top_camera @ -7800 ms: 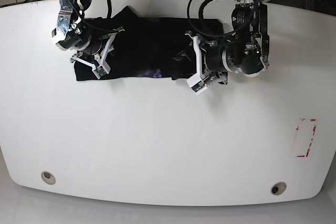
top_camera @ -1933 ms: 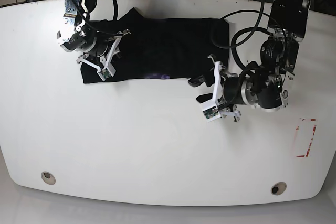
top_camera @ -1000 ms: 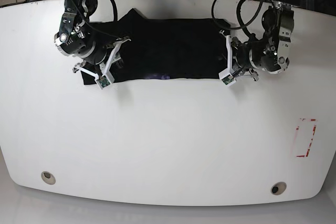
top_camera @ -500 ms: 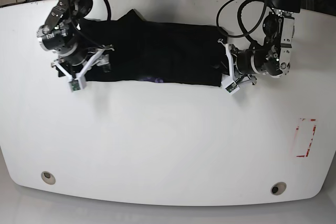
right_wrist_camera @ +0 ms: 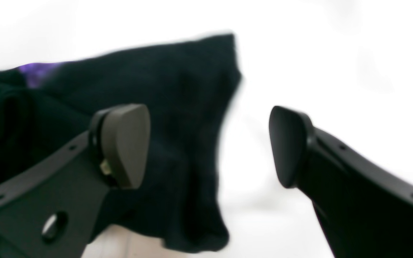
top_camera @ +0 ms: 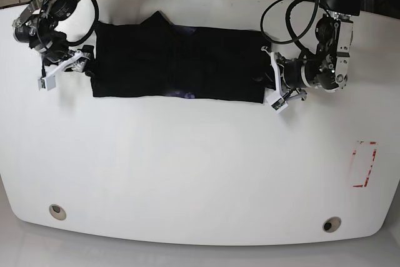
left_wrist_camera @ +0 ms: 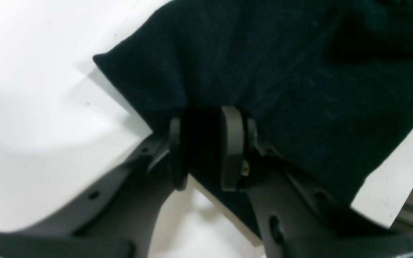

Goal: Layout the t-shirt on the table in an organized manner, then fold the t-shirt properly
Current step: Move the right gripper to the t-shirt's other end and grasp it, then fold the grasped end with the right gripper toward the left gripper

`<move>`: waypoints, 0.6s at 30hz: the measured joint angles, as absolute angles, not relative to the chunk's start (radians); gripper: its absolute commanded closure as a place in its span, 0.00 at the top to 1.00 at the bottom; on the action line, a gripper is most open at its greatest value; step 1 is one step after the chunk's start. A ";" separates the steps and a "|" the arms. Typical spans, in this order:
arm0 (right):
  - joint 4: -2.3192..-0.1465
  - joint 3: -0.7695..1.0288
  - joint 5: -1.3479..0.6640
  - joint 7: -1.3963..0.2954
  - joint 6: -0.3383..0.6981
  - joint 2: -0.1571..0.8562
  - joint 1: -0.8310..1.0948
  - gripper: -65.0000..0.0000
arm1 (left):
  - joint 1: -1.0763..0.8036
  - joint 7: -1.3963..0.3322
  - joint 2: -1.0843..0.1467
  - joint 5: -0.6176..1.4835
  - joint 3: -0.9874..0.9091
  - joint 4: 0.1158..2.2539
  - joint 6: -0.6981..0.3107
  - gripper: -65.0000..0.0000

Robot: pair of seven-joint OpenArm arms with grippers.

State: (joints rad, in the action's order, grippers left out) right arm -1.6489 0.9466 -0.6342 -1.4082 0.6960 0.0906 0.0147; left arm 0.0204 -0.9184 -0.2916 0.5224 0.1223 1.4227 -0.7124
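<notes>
black t-shirt [top_camera: 175, 70] spread as flat wide band at table's [top_camera: 200, 167] 12 o'clock edge, left gripper [left_wrist_camera: 206, 150] pinching its hem at 3 o'clock end, right gripper [right_wrist_camera: 210, 147] jaws spread wide, empty, at 9 o'clock end

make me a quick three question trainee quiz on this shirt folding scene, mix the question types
1. True or false: the left gripper is closed on an edge of the black cloth t-shirt.
2. Multiple choice: the right gripper is (A) clamped on the cloth, (B) open with nothing between its pads, (C) resting on the tape mark.
3. Short answer: in the base view, what sits near the right edge of the glossy white table?

Key:
1. True; the two pads pinch a fold of black fabric.
2. B; the pads stand wide apart beside the shirt's corner.
3. A red-and-white tape rectangle.
</notes>
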 measured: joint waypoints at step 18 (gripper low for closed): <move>-1.506 0.871 -0.738 -1.361 0.700 0.068 0.031 0.76 | 0.020 -0.918 -0.292 0.525 0.122 1.423 -0.712 0.19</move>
